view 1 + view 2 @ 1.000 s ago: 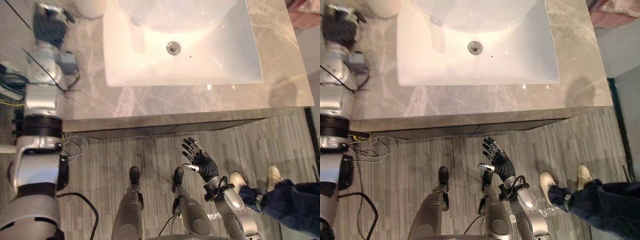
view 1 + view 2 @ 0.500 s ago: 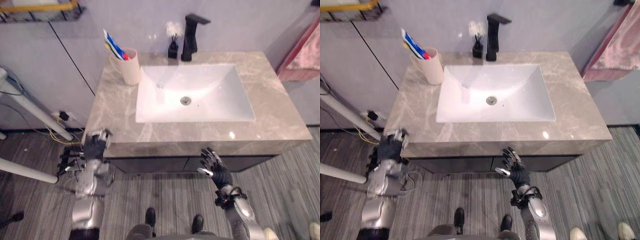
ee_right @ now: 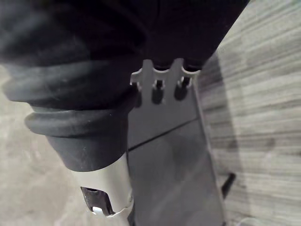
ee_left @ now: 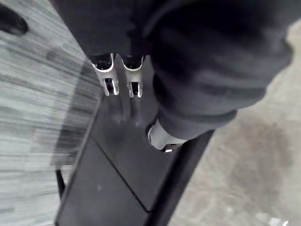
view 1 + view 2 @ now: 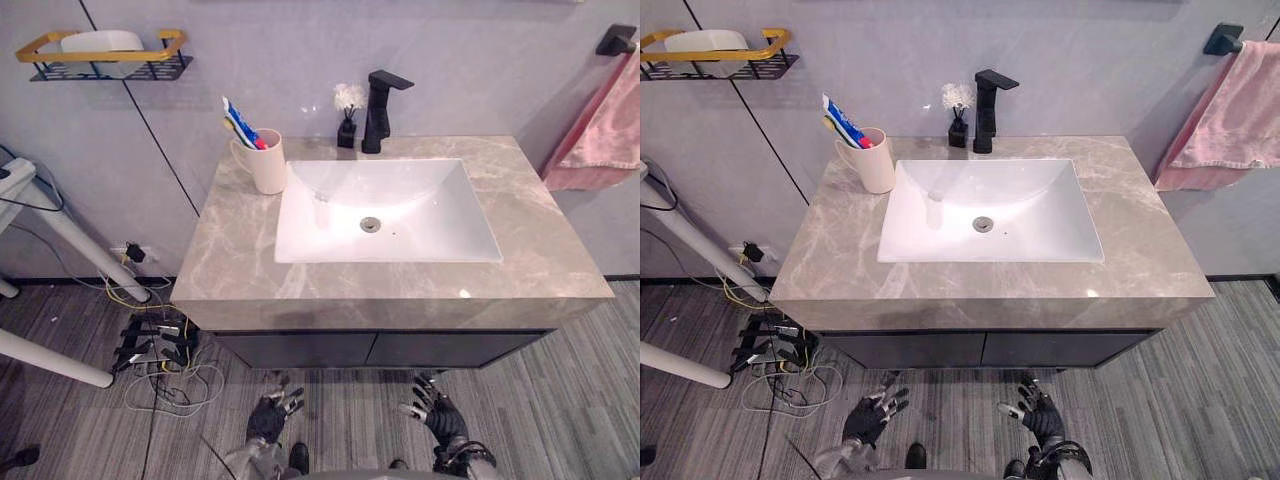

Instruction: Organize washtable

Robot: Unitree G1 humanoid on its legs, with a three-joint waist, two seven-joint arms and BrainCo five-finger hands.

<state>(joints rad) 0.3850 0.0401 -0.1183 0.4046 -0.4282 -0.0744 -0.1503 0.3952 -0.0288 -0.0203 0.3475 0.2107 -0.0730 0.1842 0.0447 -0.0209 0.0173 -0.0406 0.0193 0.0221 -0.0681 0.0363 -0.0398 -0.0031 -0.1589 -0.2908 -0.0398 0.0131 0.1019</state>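
Both hands low, bottom of frame, over the wood-grain floor in front of the cabinet. Left robot hand [image 5: 270,415] is at lower centre-left with fingers spread and nothing in it. Right robot hand [image 5: 437,412] is at lower centre-right, likewise spread and empty. Both are well apart from the desk [image 5: 232,250].

On the desk:
- A beige cup [image 5: 268,163] stands upright at the sink's upper-left corner, just beside the white sink [image 5: 432,215]. A toothpaste tube [image 5: 241,122] leans out of it toward upper left.
- A black faucet [image 5: 378,97] stands at centre back, with a small black vase [image 5: 347,130] of white flowers just beside it.

Nothing looks out of place, so the job reads as done or nearly so.

Risks, as judgement:
- A hand rising from this low could strike the desk's front edge.
- The cup looks top-heavy with the tall tube, so a sideways brush could tip it into the sink.
- The vase sits tight against the faucet, and a wide-open hand reaching there could knock it over.
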